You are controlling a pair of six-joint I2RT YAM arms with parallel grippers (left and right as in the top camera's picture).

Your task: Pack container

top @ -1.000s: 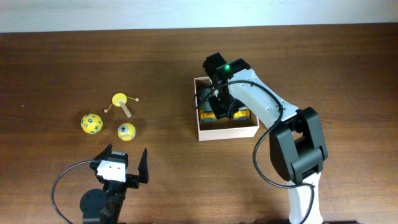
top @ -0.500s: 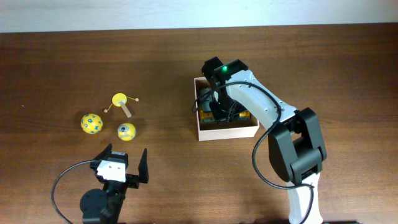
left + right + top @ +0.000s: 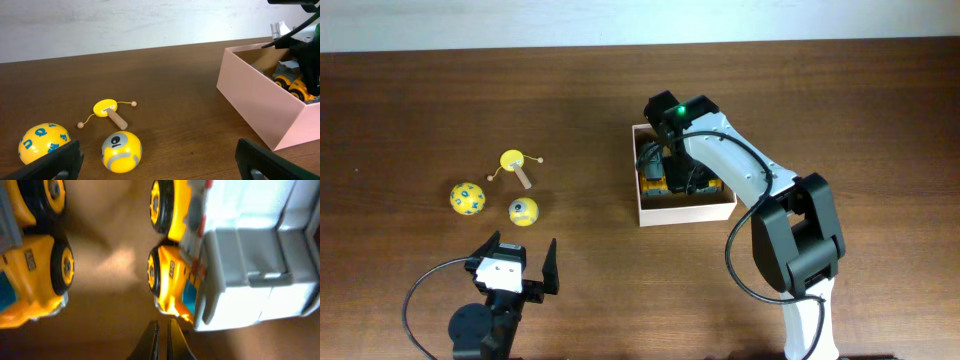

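Observation:
The container (image 3: 688, 208), a shallow white box with a tan inside, sits right of the table's middle; its wall (image 3: 260, 107) looks pink in the left wrist view. Inside lie a yellow toy truck (image 3: 30, 260) and a yellow-and-white truck (image 3: 235, 255). My right gripper (image 3: 161, 330) is down inside the box over the tan floor (image 3: 115, 280), shut with nothing between its fingers, just beside the white truck. At the front left my left gripper (image 3: 520, 258) stands wide open and holds nothing, and a yellow-grey ball (image 3: 121, 151) lies just ahead of it.
On the left of the table lie a yellow ball with blue marks (image 3: 466, 197), the yellow-grey ball (image 3: 523, 210) and a yellow disc toy with a wooden handle and strings (image 3: 515, 165). The right arm (image 3: 750, 175) reaches over the container from the front right.
The right wrist has shifted slightly toward the front inside the container, and the yellow toys under it show a little differently. The left arm has not moved.

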